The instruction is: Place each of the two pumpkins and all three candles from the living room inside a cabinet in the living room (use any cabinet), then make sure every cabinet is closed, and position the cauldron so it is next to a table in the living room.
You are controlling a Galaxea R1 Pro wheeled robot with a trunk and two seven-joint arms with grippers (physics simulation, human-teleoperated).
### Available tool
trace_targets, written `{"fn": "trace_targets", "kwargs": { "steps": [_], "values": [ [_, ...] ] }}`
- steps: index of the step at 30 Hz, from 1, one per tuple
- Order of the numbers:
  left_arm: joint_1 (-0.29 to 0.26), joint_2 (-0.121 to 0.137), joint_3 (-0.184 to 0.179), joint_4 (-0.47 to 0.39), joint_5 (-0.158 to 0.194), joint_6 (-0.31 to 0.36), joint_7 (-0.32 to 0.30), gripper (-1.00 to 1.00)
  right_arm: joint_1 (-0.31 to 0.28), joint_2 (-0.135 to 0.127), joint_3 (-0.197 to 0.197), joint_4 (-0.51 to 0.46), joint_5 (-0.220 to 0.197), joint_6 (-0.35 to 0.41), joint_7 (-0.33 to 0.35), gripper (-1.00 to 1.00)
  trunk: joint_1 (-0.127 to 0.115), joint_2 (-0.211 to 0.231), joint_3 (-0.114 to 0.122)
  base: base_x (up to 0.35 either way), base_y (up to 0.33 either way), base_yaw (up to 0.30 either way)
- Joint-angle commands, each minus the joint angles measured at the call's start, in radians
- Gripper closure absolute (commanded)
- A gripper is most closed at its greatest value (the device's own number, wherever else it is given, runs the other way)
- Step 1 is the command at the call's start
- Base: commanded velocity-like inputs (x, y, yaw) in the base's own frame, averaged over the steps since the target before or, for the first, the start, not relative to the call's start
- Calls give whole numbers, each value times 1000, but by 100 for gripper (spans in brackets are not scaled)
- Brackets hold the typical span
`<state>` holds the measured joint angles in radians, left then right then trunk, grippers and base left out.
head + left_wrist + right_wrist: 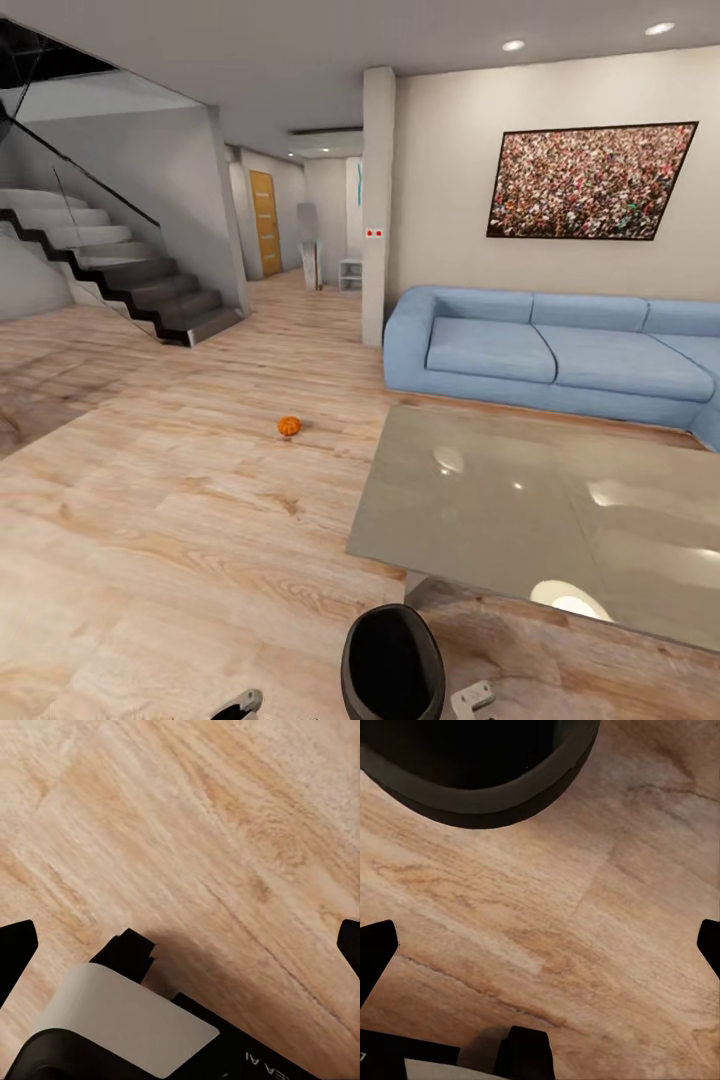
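listing by size, largest first, head view read as a clock face.

- wood floor [150, 520]: bare planks across the room.
- blue sofa [560, 350]: at 2 o'clock, against the wall under a framed picture [590, 180].
- glass table [520, 500]: low, at 4 o'clock, in front of the sofa.
- staircase [130, 280]: at 10 o'clock.
- dark round pot [392, 665]: at 6 o'clock, close in front of the robot; likely the cauldron, mouth up.
- pumpkin [289, 426]: alone on the floor just left of centre, well apart from table and sofa. too small to read its stem or any long axis; it looks round.
- left claw [180, 945]: both finger tips spread wide, nothing between them, over floor.
- right claw [540, 945]: likewise spread wide and empty, just beside the pot's rim.

risks, as judgement: driving toward the pumpkin could knock the pot or clip the table corner; a round pumpkin may roll off if nudged by a finger.
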<state>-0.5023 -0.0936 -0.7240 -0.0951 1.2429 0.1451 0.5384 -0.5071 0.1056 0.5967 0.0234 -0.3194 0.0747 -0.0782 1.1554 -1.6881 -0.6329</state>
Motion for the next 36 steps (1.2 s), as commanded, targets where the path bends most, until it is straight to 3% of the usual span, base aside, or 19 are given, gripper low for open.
{"fn": "trace_targets", "kwargs": {
  "steps": [1, 10, 36],
  "values": [
    [0, 0, 0, 0, 0, -1, 0, -100, 0, 0, 0, 0, 0, -6, 0, -100, 0, 0, 0, 0, 0, 279],
    [1, 5, 0, 1, 1, -4, 0, -100, 7, -1, 0, 2, -1, -106, 0, -100, 0, 0, 0, 0, 0, 287],
    [1, 5, 0, 2, 1, -4, 0, -100, 30, 8, 0, 0, -10, -107, -3, -100, 0, 0, -20, 0, 0, 235]
  ]
}}
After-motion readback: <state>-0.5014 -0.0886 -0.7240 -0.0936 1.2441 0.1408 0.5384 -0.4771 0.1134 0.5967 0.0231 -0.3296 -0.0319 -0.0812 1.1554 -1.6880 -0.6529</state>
